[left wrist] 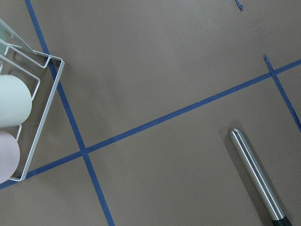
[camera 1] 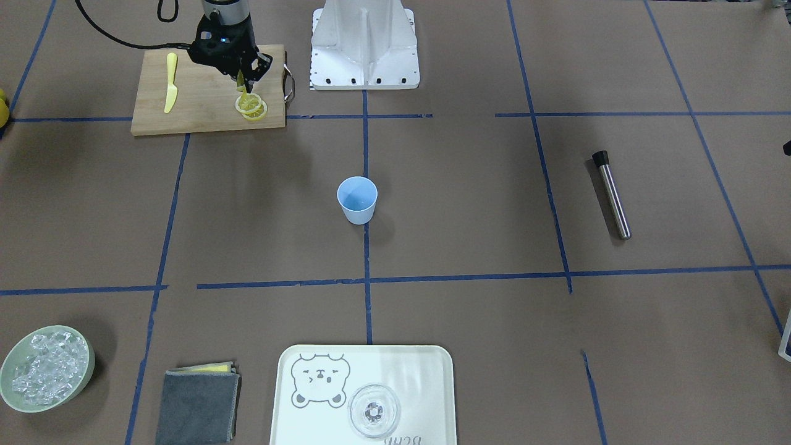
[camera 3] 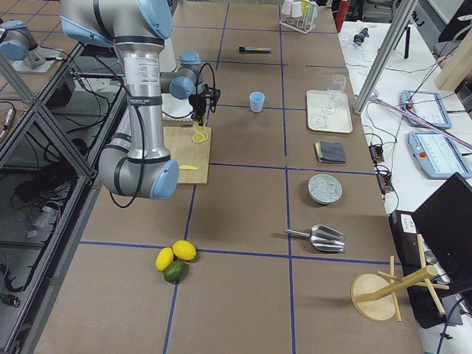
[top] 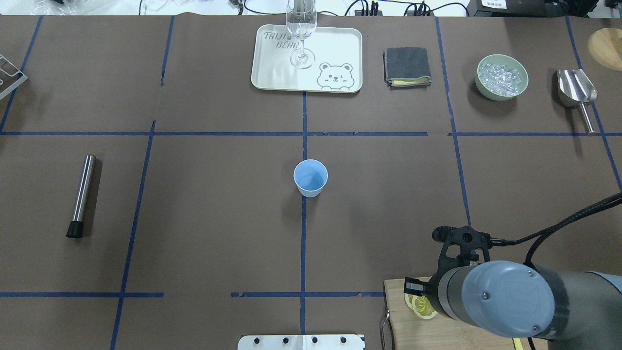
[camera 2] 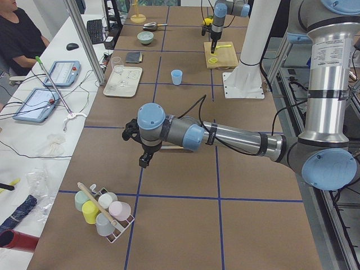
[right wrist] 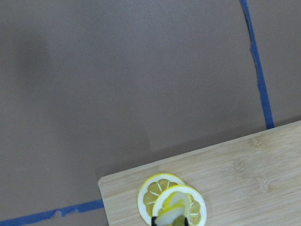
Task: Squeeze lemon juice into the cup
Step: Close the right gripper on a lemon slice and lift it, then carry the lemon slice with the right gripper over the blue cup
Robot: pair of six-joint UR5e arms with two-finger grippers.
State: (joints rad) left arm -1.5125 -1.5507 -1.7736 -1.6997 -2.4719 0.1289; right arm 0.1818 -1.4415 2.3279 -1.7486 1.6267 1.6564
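Note:
The light blue cup (camera 1: pixel 357 199) stands upright at the middle of the table, also seen from overhead (top: pixel 310 177). My right gripper (camera 1: pixel 245 91) hangs over the wooden cutting board (camera 1: pixel 185 99), far from the cup, and is shut on a lemon slice (right wrist: pixel 171 215) that is folded between its fingertips. Two more lemon slices (camera 1: pixel 251 107) lie overlapping on the board right beneath it. My left gripper (camera 2: pixel 144 161) shows only in the exterior left view, high over the table's far end; I cannot tell whether it is open or shut.
A yellow plastic knife (camera 1: pixel 170 83) lies on the board. A steel muddler (camera 1: pixel 612 194) lies on the table's other side. A tray (camera 1: pixel 296 426) with a glass, a grey cloth (camera 1: pixel 198 405) and an ice bowl (camera 1: pixel 46 368) line the operators' edge. A wire cup rack (left wrist: pixel 42 89) is near the left wrist.

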